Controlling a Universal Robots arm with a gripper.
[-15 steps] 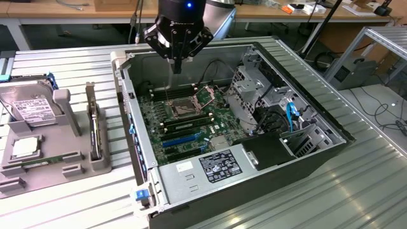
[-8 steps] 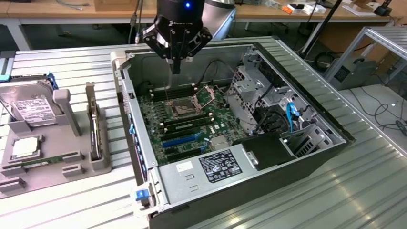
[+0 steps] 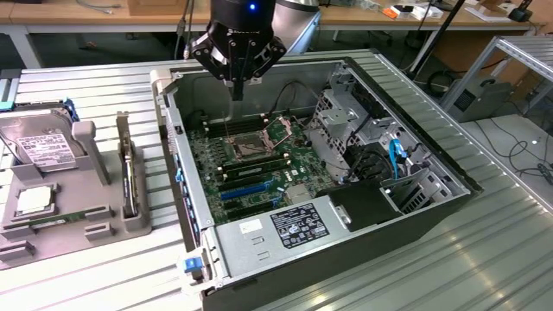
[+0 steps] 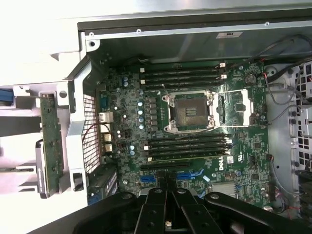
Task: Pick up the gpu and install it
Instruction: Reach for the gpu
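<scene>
gpu (image 3: 128,170) stands on edge in grey holder (image 3: 52,227) on bench (image 3: 112,285), beside computer case (image 3: 259,259) | long axis along case's side wall | gripper (image 3: 236,94) fingers together, empty, over motherboard (image 3: 294,172) | gpu lies toward exterior view's left of gripper

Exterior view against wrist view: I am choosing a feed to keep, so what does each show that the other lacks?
Exterior view: the hard drive, the power supply, the blue cable. Wrist view: the rear port stack. Both: the motherboard, the CPU socket, the gpu standing on edge beside the case, and the shut, empty gripper above the board.
</scene>
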